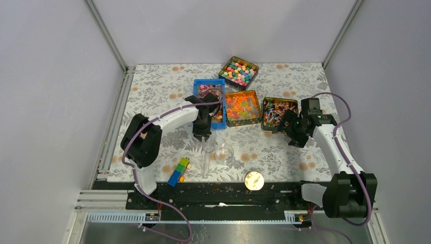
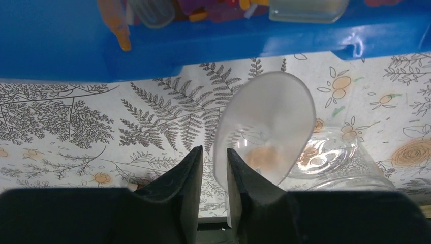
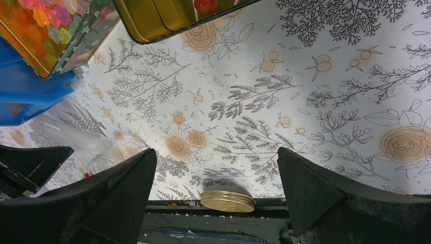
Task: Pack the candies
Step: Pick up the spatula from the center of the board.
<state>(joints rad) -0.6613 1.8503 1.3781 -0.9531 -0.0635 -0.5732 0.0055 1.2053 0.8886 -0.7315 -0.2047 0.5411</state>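
Observation:
The candies (image 1: pixel 277 112), lollipops in pink, red and white, fill a gold tin (image 1: pixel 265 118) at the right of the tin row. My right gripper (image 1: pixel 285 128) hangs open and empty just in front of that tin; in the right wrist view (image 3: pixel 216 152) its fingers stand wide apart above bare cloth, with the tin's corner (image 3: pixel 152 20) at the top. My left gripper (image 1: pixel 203 134) is part open at the bowl of a clear plastic scoop (image 2: pixel 264 127), which looks empty. A clear glass jar (image 1: pixel 223 151) stands just right of the scoop (image 2: pixel 345 162).
A blue bin (image 1: pixel 198 84) (image 2: pixel 51 46) of mixed items sits behind my left gripper. A tin of orange gummies (image 1: pixel 242 107) and a tin of coloured balls (image 1: pixel 238 70) stand beside it. A gold lid (image 1: pixel 253 180) (image 3: pixel 227 201) and stacked toy bricks (image 1: pixel 178 172) lie near the front edge.

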